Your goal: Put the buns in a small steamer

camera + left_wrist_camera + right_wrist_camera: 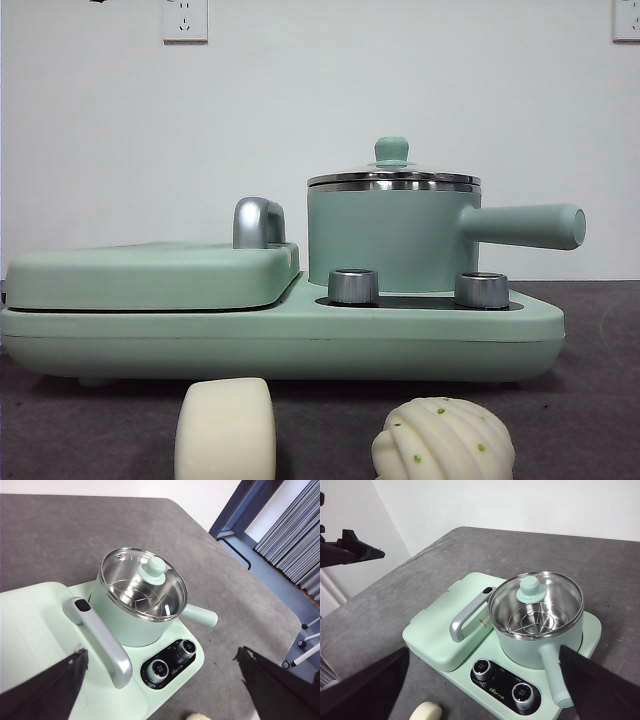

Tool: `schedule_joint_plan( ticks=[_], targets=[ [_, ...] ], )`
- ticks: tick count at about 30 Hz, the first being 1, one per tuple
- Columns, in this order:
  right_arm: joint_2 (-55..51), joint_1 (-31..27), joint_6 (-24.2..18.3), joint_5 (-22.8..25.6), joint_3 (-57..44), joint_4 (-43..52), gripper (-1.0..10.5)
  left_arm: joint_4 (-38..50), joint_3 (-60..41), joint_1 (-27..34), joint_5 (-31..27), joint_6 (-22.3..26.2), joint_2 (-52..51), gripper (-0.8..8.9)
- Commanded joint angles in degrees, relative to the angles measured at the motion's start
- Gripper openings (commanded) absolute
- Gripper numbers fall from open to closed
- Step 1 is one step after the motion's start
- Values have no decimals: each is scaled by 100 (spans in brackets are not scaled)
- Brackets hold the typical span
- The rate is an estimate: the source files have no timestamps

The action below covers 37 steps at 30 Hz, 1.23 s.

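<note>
The small steamer (390,235) stands on the right of a mint-green cooker base, its glass lid (392,178) on and its handle (525,226) pointing right. The smooth blocky bun (226,430) and the ridged, green-dotted bun (443,440) lie on the table in front of the base. The left gripper (162,655) is open and empty, high above the steamer (140,600). The right gripper (483,652) is open and empty, high above the steamer (537,615); the smooth bun (427,711) shows at that picture's edge. A sliver of a bun (198,716) shows in the left wrist view. Neither gripper shows in the front view.
A wide flat griddle lid (150,275) with a steel handle (258,222) covers the base's left half. Two steel knobs (353,286) (481,290) sit on the base's front. The other arm's black tip (350,552) shows far off in the right wrist view. The grey table (75,535) ends near a chair leg (305,650).
</note>
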Motion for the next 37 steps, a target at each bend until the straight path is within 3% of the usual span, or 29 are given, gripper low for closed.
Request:
schedule_joint_plan(
  ticks=[1,7,14,30,37],
  targets=[
    [20,15,-42,-17,101,37,486,133,118,-26,37,2,42,492],
    [20,15,2,-17,103,37,486,313,190,-26,37,-157,260,492],
    [20,15,22,-17,103,39,486,225,999,-155,35,-149,1290,492],
    [20,15,258,-20,103,35,486,-1049,4583,-1054,-444,186,4662,492],
    [22,15,258,-17,101,39,486,-2411,6529,-1554,-1303,667,5993,492]
  ],
)
